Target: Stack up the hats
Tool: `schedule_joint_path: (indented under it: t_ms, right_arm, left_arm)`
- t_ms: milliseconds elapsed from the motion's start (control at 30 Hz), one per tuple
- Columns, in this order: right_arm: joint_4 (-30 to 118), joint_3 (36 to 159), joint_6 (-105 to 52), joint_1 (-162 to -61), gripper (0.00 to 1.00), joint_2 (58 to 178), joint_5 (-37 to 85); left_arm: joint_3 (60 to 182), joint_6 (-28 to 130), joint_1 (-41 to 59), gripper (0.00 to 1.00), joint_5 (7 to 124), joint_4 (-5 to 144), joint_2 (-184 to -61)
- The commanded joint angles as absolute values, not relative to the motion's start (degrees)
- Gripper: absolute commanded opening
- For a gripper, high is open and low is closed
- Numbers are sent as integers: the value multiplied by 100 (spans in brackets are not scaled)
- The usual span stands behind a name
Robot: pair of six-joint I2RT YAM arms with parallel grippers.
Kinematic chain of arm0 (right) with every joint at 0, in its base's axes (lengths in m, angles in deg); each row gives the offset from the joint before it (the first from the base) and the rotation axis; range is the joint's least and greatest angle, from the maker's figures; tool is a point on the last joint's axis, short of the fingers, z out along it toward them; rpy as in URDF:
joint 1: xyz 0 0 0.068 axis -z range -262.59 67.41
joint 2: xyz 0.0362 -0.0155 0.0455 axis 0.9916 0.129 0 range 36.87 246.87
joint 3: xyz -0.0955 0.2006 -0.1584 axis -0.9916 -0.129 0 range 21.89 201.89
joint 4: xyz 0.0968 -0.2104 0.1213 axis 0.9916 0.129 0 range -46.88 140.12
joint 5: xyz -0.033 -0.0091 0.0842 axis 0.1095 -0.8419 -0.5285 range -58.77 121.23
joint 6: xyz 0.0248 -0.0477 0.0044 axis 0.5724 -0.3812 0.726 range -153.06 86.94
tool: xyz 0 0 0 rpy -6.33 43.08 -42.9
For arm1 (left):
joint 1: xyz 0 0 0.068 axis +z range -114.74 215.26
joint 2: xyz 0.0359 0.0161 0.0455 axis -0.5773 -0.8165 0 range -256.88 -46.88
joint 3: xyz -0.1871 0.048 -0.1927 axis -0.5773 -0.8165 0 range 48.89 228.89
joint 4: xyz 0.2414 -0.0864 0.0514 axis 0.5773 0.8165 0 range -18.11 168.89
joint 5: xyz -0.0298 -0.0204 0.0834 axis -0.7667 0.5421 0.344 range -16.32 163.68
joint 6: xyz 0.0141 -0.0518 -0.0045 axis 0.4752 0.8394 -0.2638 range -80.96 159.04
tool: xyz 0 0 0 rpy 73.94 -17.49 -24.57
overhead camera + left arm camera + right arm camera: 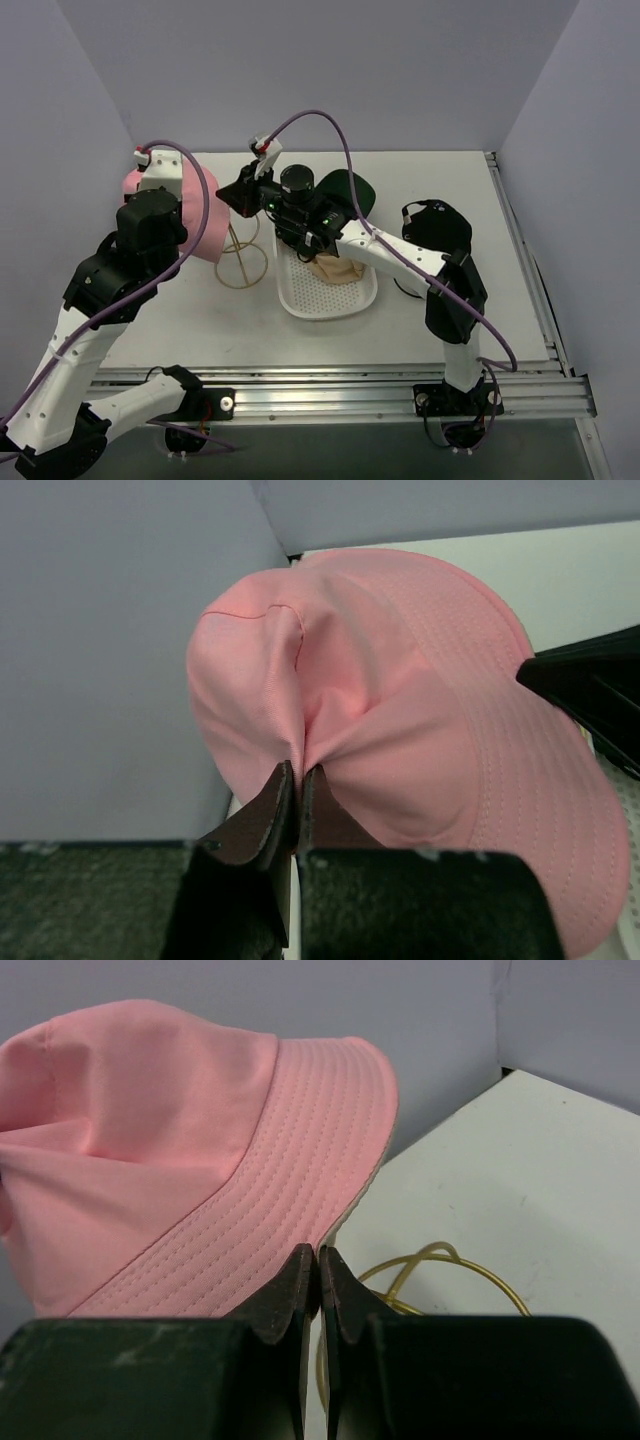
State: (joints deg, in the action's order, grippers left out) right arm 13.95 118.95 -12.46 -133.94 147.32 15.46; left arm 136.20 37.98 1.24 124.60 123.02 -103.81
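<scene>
Stacking barely begun: left gripper pinches the soft pink fabric hat, right gripper closed at its brim; beige fabric hat, dark green hat and black hat lie separate.

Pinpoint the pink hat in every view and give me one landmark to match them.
Top external: pink hat far left, partly behind the left arm.
Left wrist: fills the centre, crown pinched in the left gripper.
Right wrist: upper left, brim edge nipped by the right gripper.
Shared landmark: the white table, right of the hat in all three.
</scene>
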Motion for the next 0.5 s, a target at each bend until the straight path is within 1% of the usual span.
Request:
schedule_joint_path:
  t_ms: [0, 33, 67, 133, 267, 433, 467]
  right_arm:
    - [1798, 11550, -1627, -12952, 0, 14559, 2340]
    - [1789, 11471, -1627, -12839, 0, 14516, 2384]
    - [1772, 11392, -1618, -12759, 0, 14498, 2402]
    - [1719, 11146, -1522, -12601, 0, 14524, 2385]
    - [1553, 10812, -1399, -12250, 0, 14620, 2411]
    - [1499, 10828, -1303, -12214, 0, 14989, 2340]
    - [1525, 10846, -1285, -12196, 0, 15051, 2419]
  left_arm:
    - [13408, 3842, 213, 2, 12293, 11629, -10234]
    - [13301, 3843, 213, 2, 11898, 11541, -10260]
    - [13204, 3904, 213, 2, 11755, 11400, -10286]
    - [13072, 4115, 221, 2, 11623, 11364, -10479]
    - [13247, 4264, 274, 2, 11193, 11601, -10892]
    - [13239, 4317, 283, 3, 10270, 11338, -10990]
    - [13212, 4326, 283, 5, 10173, 11268, -10998]
